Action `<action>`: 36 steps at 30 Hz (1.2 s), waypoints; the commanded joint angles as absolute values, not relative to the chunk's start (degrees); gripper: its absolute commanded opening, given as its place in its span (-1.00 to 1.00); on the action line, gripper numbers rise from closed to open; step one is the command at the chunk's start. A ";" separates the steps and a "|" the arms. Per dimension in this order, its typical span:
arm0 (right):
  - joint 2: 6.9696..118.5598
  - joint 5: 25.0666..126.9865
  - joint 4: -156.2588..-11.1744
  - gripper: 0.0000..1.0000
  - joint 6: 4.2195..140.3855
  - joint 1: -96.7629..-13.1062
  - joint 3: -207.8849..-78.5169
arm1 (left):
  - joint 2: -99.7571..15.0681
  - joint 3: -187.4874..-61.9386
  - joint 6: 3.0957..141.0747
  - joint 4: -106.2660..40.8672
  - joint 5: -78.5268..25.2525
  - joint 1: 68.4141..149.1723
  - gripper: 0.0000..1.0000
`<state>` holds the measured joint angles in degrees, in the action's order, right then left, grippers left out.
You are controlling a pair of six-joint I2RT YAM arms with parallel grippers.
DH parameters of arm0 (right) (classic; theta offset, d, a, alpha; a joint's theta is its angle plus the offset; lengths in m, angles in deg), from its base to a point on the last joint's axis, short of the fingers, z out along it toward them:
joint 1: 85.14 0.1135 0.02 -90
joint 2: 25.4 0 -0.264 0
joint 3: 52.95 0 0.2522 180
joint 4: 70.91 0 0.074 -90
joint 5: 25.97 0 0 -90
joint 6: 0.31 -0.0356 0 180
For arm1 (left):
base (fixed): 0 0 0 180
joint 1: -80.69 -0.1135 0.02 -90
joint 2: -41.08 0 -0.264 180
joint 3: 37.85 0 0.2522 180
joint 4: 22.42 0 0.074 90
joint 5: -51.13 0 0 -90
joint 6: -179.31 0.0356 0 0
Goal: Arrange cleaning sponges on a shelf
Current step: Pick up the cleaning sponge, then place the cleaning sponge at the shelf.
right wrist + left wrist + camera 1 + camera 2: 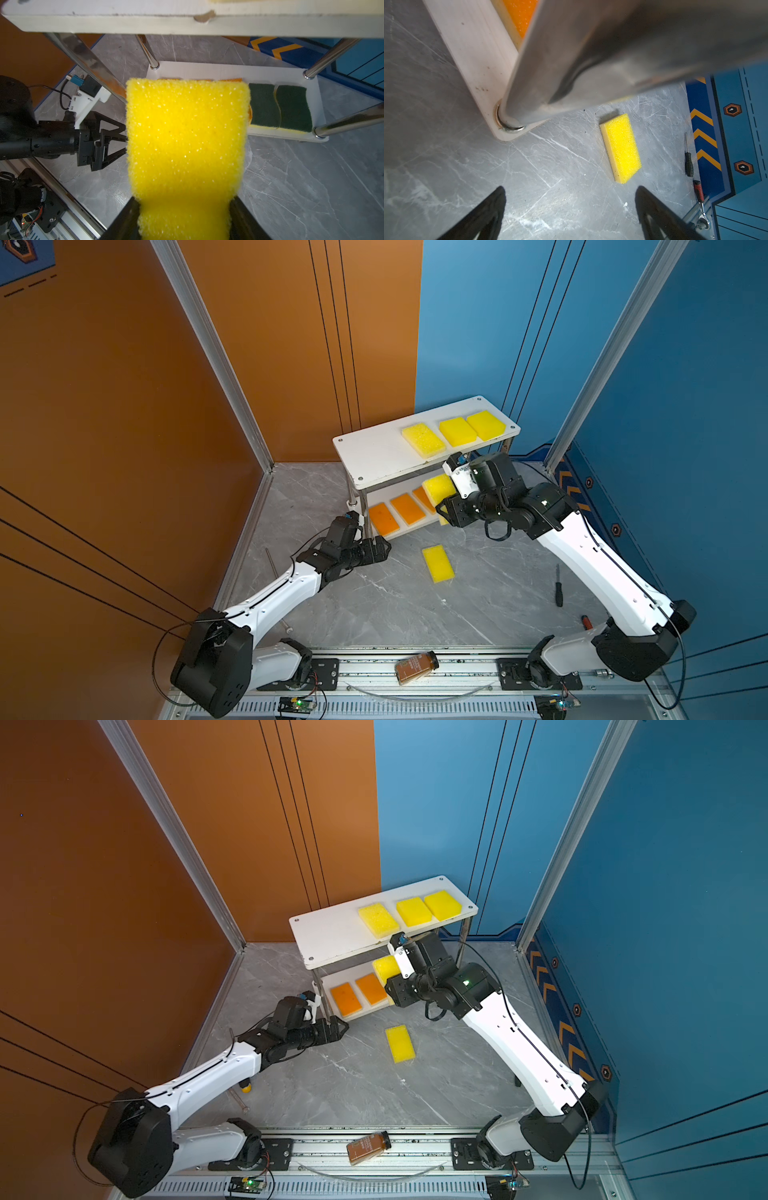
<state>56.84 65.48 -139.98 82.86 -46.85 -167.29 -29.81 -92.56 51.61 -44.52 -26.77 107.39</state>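
The shelf (pixel 374 456) stands at the back. Three yellow sponges (pixel 457 431) lie on its top board. Its lower board (pixel 207 70) holds orange sponges (pixel 407 509) and two green-topped sponges (pixel 264 106). My right gripper (pixel 185 205) is shut on a yellow sponge (pixel 187 135), which hangs in front of the shelf between its two boards (pixel 438 487). Another yellow sponge (pixel 437 563) lies flat on the grey floor (pixel 620 147). My left gripper (pixel 571 193) is open and empty, low beside the shelf's front left leg (pixel 550 83).
A brown bottle (pixel 417 667) lies on the front rail. A black screwdriver (pixel 559 585) and a red-handled tool (pixel 587 621) lie on the floor at the right. A thin metal rod (pixel 276 568) lies by the left wall.
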 commanded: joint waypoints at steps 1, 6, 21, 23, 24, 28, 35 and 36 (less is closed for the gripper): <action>57.84 64.52 -141.97 0.09 85.83 -45.97 -173.54 | -30.07 -93.87 52.95 -44.40 -25.94 107.59 0.95; 61.03 63.42 -140.76 0.09 88.02 -43.46 -181.68 | -29.45 -93.85 53.26 -44.84 -25.94 107.50 0.95; 79.14 55.76 -136.63 0.08 93.19 -38.78 -202.50 | -28.69 -93.49 53.72 -45.14 -25.72 107.41 0.96; 80.51 55.20 -135.64 0.08 93.54 -38.68 -203.18 | -28.67 -93.53 53.76 -45.32 -25.75 107.41 0.96; 81.12 55.14 -135.25 0.08 93.63 -38.68 -203.35 | -28.63 -93.41 53.78 -45.38 -25.75 107.39 0.96; 82.73 55.31 -134.10 0.08 93.86 -38.78 -203.86 | -28.39 -93.42 53.85 -45.76 -25.66 107.40 0.96; 84.11 54.36 -132.79 0.08 93.74 -39.81 -204.08 | -27.24 -92.22 53.25 -45.50 -26.31 107.52 0.96; 84.28 54.26 -132.55 0.08 93.86 -39.95 -204.06 | -27.29 -92.25 53.27 -45.50 -26.30 107.57 0.96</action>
<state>83.52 56.19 -134.77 92.91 -39.36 -202.50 -28.19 -92.56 52.44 -44.74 -26.64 107.39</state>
